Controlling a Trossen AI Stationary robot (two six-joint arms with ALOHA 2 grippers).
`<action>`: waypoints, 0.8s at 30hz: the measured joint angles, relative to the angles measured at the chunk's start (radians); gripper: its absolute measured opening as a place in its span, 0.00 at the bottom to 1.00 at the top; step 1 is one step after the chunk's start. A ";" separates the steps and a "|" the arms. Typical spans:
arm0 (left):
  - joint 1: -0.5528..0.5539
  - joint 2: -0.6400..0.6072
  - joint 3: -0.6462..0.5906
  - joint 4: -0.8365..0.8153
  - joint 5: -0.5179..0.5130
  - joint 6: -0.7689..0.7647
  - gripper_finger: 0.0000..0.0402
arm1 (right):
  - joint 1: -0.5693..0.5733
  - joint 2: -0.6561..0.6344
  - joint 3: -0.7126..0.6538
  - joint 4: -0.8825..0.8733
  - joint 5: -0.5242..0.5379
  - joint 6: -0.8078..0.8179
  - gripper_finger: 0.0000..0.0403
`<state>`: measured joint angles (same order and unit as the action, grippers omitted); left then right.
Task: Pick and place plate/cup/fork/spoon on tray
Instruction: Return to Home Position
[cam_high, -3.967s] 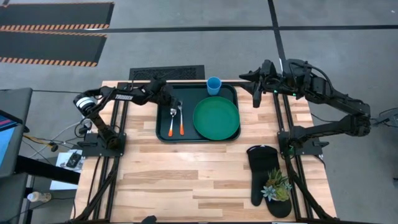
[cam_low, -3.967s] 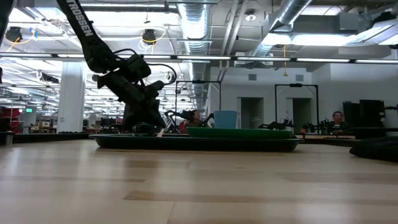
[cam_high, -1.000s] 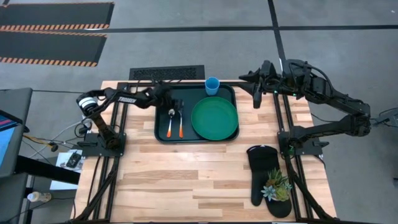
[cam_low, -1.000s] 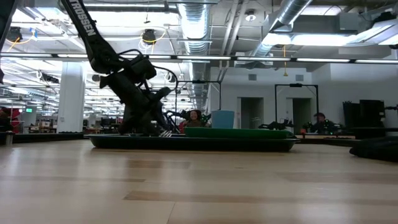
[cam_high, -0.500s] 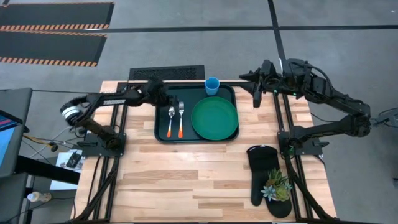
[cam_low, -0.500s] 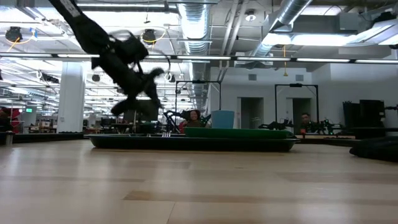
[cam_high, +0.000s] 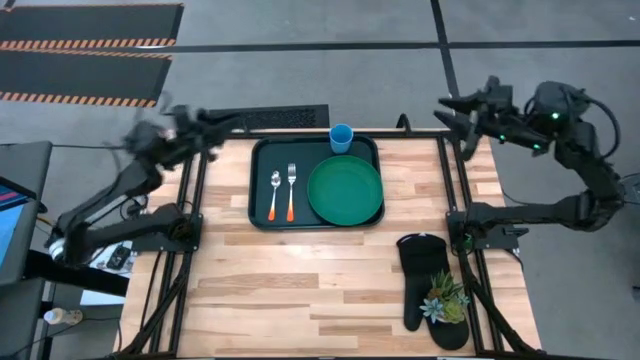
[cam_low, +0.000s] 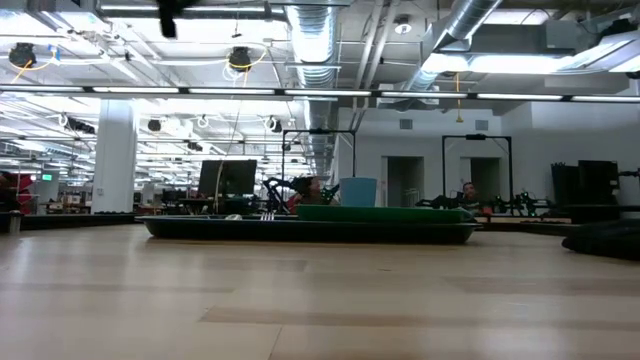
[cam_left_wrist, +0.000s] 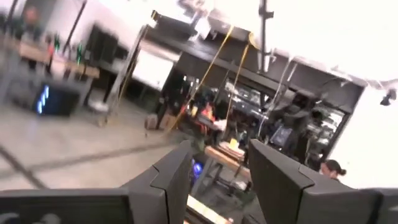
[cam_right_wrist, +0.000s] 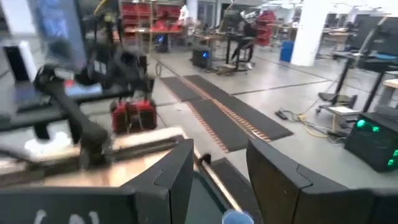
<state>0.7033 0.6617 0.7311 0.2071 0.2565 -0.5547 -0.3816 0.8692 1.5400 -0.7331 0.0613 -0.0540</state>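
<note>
On the 1 tray (cam_high: 258, 150), upper centre of the high view, I count 1 plate (cam_high: 346, 190), 1 cup (cam_high: 342, 137), 1 fork (cam_high: 292, 190) and 1 spoon (cam_high: 275, 194). My left claw (cam_high: 200, 125) and right claw (cam_high: 455, 112) hang at the table's top corners, both with fingers apart and holding nothing.

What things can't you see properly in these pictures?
- Low view: the spoon and fork lie mostly hidden behind the tray rim.
- Low view: the plate shows edge-on only.
- High view: the left gripper is motion-blurred.
- Right wrist view: the cup is cut off by the picture's edge.
</note>
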 joint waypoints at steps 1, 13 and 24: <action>0.000 -0.039 0.000 -0.027 0.004 0.035 0.36 | -0.019 -0.025 -0.020 -0.017 -0.038 -0.013 0.43; -0.003 -0.267 -0.088 -0.216 0.116 0.090 0.36 | -0.207 -0.348 -0.606 0.557 -0.484 0.325 0.43; -0.184 -0.404 -0.533 0.262 0.131 -0.143 0.36 | -0.184 -0.298 -1.122 1.363 -0.609 0.819 0.43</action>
<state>0.5193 0.2578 0.1984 0.4689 0.3872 -0.6978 -0.5658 0.5716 0.4177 0.6295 -0.5472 0.7647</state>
